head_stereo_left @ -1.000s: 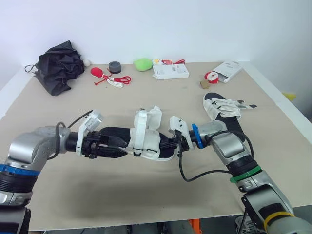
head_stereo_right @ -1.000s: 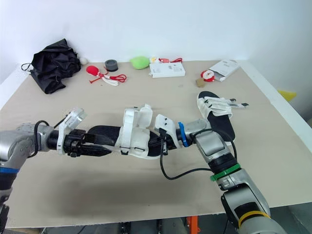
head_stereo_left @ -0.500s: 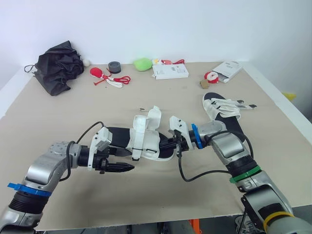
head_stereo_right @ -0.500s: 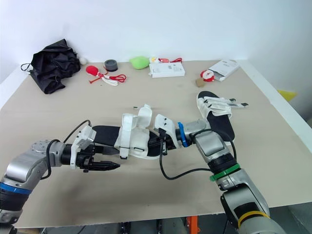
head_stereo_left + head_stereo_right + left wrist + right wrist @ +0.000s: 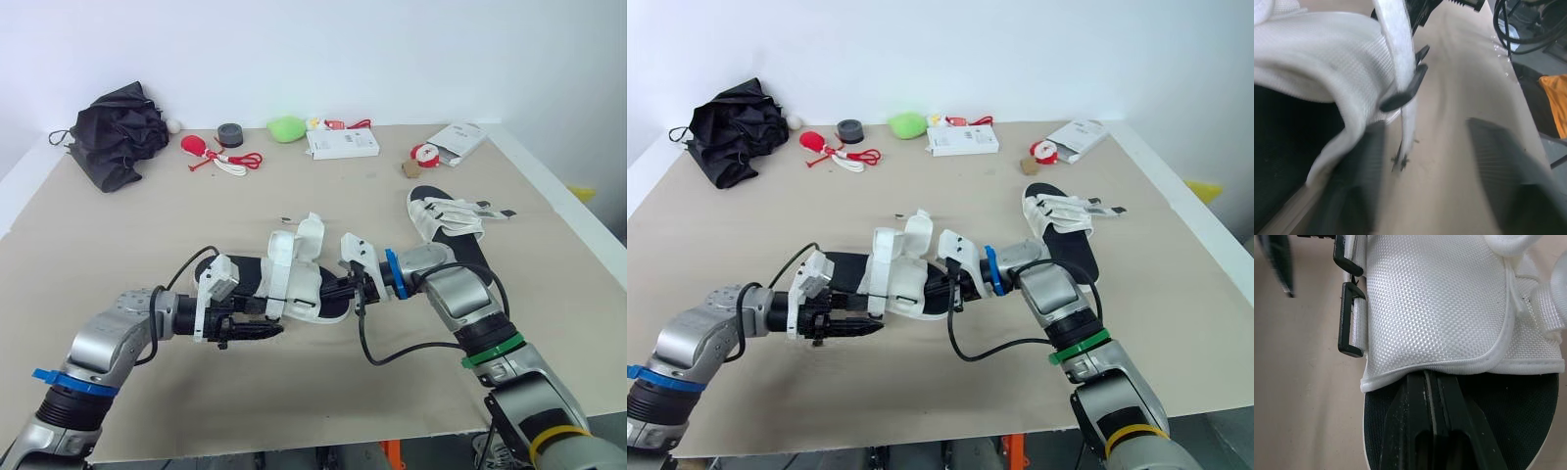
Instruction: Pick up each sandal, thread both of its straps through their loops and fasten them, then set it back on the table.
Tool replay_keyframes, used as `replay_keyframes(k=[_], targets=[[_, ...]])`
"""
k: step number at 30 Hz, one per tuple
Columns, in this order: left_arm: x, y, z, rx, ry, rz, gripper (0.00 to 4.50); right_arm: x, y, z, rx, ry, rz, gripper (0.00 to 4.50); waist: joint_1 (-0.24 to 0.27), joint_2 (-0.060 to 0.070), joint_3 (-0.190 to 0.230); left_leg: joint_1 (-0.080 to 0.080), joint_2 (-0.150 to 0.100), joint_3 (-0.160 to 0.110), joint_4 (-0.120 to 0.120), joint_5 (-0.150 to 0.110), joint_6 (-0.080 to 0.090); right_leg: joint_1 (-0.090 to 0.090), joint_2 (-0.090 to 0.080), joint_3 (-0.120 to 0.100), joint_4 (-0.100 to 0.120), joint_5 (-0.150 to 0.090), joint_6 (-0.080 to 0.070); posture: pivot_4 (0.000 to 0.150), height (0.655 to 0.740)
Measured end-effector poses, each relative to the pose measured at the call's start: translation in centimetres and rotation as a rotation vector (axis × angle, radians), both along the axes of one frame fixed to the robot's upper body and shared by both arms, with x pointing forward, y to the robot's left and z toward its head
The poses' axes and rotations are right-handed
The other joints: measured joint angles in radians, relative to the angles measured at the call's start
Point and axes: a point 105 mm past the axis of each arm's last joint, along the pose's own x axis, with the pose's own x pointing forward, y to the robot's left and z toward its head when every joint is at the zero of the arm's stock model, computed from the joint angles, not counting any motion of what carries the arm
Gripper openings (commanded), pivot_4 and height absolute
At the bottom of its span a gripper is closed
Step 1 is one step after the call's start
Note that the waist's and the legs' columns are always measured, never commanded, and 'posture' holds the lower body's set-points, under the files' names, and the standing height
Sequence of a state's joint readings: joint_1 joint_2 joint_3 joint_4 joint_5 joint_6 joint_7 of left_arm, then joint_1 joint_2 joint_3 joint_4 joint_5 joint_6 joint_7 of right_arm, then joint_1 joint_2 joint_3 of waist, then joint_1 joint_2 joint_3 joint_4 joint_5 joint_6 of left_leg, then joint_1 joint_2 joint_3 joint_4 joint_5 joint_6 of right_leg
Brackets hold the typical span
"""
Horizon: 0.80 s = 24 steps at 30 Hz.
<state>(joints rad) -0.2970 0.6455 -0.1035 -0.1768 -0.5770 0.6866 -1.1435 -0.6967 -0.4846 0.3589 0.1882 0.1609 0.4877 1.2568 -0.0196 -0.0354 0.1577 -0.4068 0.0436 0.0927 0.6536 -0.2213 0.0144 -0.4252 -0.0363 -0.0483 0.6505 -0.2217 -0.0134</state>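
Sandal (image 5: 294,279), lying on the table (image 5: 294,392), is judged light, stiff-soled and floppy-strapped. Fingers of the right gripper (image 5: 1431,382) are pressed together under its upper (image 5: 1430,303). Those of the left gripper (image 5: 265,330) are spread beside the strap (image 5: 1398,44), which is best pinched near its tip.

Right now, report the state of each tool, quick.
Left tool: open, holding nothing, beside the sandal.
Right tool: shut, fingers together on the sandal's footbed under its white upper; whether it grips cannot be told.

Black-and-white sandal (image 5: 294,282) on beige table (image 5: 323,206)
Its straps (image 5: 1435,298) showed a fine white woven mesh; the buckles (image 5: 1342,320) and footbed (image 5: 1528,396) were black.
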Motion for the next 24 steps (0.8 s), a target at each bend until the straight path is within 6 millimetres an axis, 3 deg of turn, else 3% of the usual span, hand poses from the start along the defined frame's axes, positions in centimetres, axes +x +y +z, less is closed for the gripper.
replay_keyframes(k=[3, 8, 13, 16, 19, 24], targets=[[-0.1, 0.0, -0.1, -0.001, 0.017, -0.001, 0.05, 0.0, 0.0, 0.0, 0.000, 0.000, 0.000, 0.00, 0.000, 0.000, 0.000, 0.000, 0.000, 0.000, 0.000, 0.000, 0.000, 0.000, 0.000, 0.000, 0.000, 0.000, 0.000, 0.150, 0.7400], [-1.0, 0.3, -0.3, 0.040, 0.065, -0.024, 0.05, -0.1, 0.1, 0.1, 0.000, -0.003, 0.003, 0.00, -0.001, 0.000, 0.000, 0.000, 0.000, 0.000, 0.000, 0.000, -0.001, 0.000, 0.000, 0.000, 0.000, 0.000, 0.000, 0.150, 0.7400], [-5.0, 1.9, -0.8, 0.177, 0.229, -0.198, 0.05, -0.1, 0.1, 0.1, 0.000, -0.003, 0.009, 0.00, -0.001, 0.000, 0.000, 0.000, 0.002, -0.001, -0.001, -0.001, -0.002, -0.001, 0.002, 0.000, 0.000, -0.002, -0.003, 0.150, 0.7400], [-6.4, 2.1, -0.3, 0.202, 0.262, -0.287, 0.05, -0.1, 0.1, 0.0, -0.001, -0.001, 0.010, 0.00, 0.001, 0.000, 0.000, 0.000, 0.002, -0.001, -0.001, -0.001, -0.002, -0.001, 0.002, 0.000, 0.000, -0.004, -0.006, 0.150, 0.7400], [-6.4, 1.1, 1.1, 0.122, 0.302, -0.312, 0.05, 0.0, 0.0, 0.0, -0.005, -0.003, 0.010, 0.00, 0.001, 0.000, 0.000, 0.000, 0.002, -0.001, 0.000, -0.001, -0.002, 0.000, 0.002, 0.000, 0.000, -0.004, -0.005, 0.150, 0.7400], [-4.5, -1.3, 6.2, -0.119, 0.306, -0.294, 0.05, 0.0, 0.2, 0.1, -0.008, -0.006, 0.016, 0.00, -0.001, 0.000, 0.001, 0.000, 0.002, -0.001, 0.001, -0.001, -0.002, 0.001, 0.004, 0.001, 0.000, -0.001, 0.001, 0.150, 0.7400]])
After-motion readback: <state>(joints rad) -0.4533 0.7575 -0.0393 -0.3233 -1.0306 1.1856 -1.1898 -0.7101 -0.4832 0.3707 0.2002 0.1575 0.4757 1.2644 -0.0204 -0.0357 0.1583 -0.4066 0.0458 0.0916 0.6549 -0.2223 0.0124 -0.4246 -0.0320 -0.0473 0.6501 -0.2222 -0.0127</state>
